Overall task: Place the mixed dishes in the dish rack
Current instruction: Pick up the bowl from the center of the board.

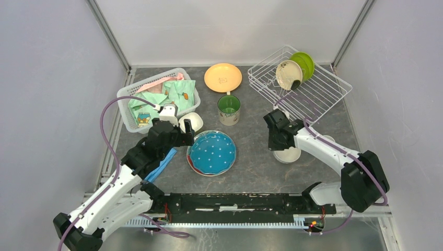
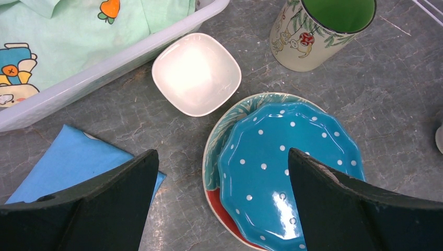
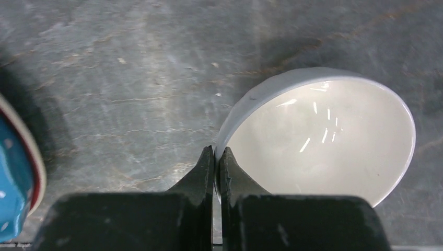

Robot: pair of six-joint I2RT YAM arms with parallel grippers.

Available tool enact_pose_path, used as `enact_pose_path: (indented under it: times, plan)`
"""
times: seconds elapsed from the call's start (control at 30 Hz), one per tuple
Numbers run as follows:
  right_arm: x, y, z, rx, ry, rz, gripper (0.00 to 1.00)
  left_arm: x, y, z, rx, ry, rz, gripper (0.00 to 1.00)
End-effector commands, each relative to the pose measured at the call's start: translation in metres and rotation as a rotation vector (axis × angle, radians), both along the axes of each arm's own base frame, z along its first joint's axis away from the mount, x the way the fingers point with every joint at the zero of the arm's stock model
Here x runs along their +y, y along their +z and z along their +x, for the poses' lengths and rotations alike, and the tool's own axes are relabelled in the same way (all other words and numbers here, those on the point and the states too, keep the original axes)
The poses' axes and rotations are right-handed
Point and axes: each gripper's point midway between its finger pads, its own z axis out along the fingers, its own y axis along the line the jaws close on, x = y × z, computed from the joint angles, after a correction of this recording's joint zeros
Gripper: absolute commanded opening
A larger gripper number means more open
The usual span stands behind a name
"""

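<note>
**Top view.** The rack [image 1: 300, 86] stands at the far right of the bench [image 1: 256, 167]. A cream plate [image 1: 288, 74] and a green plate [image 1: 305, 64] stand on edge in its far end. An orange plate [image 1: 223, 77] lies left of the rack, with the mug [image 1: 229, 110] just in front of it. The dotted plate [image 1: 212, 152] is at centre. The square bowl [image 1: 191, 122] lies between it and the basket [image 1: 125, 99]. The left gripper [image 1: 185, 138] hovers by the dotted plate's left edge, above a blue cloth [image 1: 162, 163]. The right gripper [image 1: 282, 149] meets the round bowl [image 1: 290, 155] in front of the rack.

**Left wrist view.** The left gripper's fingers are spread wide and hold nothing. The dotted plate rests on a lower plate [image 2: 215, 198] with a red and teal rim. The square bowl is just beside this stack. The mug is upright, green inside.

**Right wrist view.** The right gripper's fingers are pressed together on the round bowl's near rim, one inside and one outside. The bowl looks tilted. Whether it touches the bench cannot be told.
</note>
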Motion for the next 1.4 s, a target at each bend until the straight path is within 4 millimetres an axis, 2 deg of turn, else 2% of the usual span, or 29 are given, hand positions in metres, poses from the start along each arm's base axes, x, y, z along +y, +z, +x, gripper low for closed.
enact_pose_path:
  times: [0.0, 0.13, 0.23, 0.5, 0.8, 1.1, 1.37]
  plan:
    - [0.052, 0.028, 0.028, -0.131, 0.171, 0.193, 0.0, -0.003, 0.005, 0.004, -0.035, -0.041, 0.037, 1.0]
    - [0.08, 0.042, 0.027, -0.21, 0.301, 0.347, 0.0, -0.003, 0.004, 0.004, -0.028, -0.041, 0.04, 1.0]
    - [0.091, 0.052, 0.026, -0.272, 0.357, 0.42, 0.0, -0.003, 0.003, 0.004, -0.028, -0.041, 0.041, 1.0]
    - [0.103, 0.069, 0.021, -0.388, 0.476, 0.509, 0.0, -0.004, 0.001, 0.004, -0.021, -0.046, 0.044, 1.0]
    - [0.115, 0.076, 0.013, -0.457, 0.584, 0.583, 0.0, -0.005, 0.001, 0.005, -0.018, -0.047, 0.044, 1.0]
    - [0.123, 0.097, 0.015, -0.544, 0.683, 0.613, 0.0, -0.005, 0.001, 0.005, -0.019, -0.049, 0.043, 1.0]
    - [0.126, 0.078, -0.004, -0.54, 0.729, 0.745, 0.0, -0.004, 0.001, 0.004, -0.017, -0.045, 0.045, 1.0]
